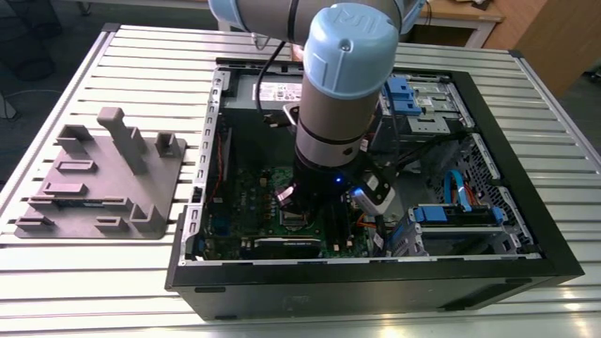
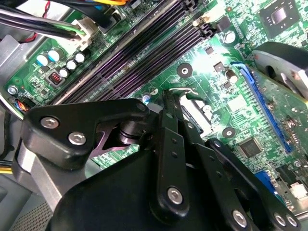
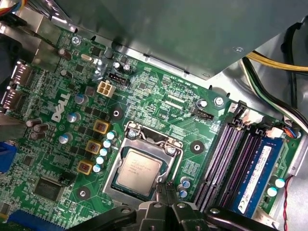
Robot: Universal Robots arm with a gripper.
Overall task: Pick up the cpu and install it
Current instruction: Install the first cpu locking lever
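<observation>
- Exterior view: a ribbed metal table carries an open computer case lying on its side, with a grey plastic fixture with upright posts just beside it on the exterior view's left. My arm comes down into the case over the motherboard, and my wrist partly hides the pincer and the socket area from this camera.
- Second wrist view: the black linkage of my pincer stands close above the green board, next to the dark memory slots. A corner of the silver socket frame peeks out just past the fingers. The jaws are shut.
- First wrist view: the cpu lies flat inside the socket frame, its silver-grey top up and its edges square with the frame. My pincer sits right at the chip's near edge, touching or almost touching it; I cannot say which. Judging by how it lies, the chip is seated in the socket, directly ahead of my fingertips and not carried by them.
</observation>
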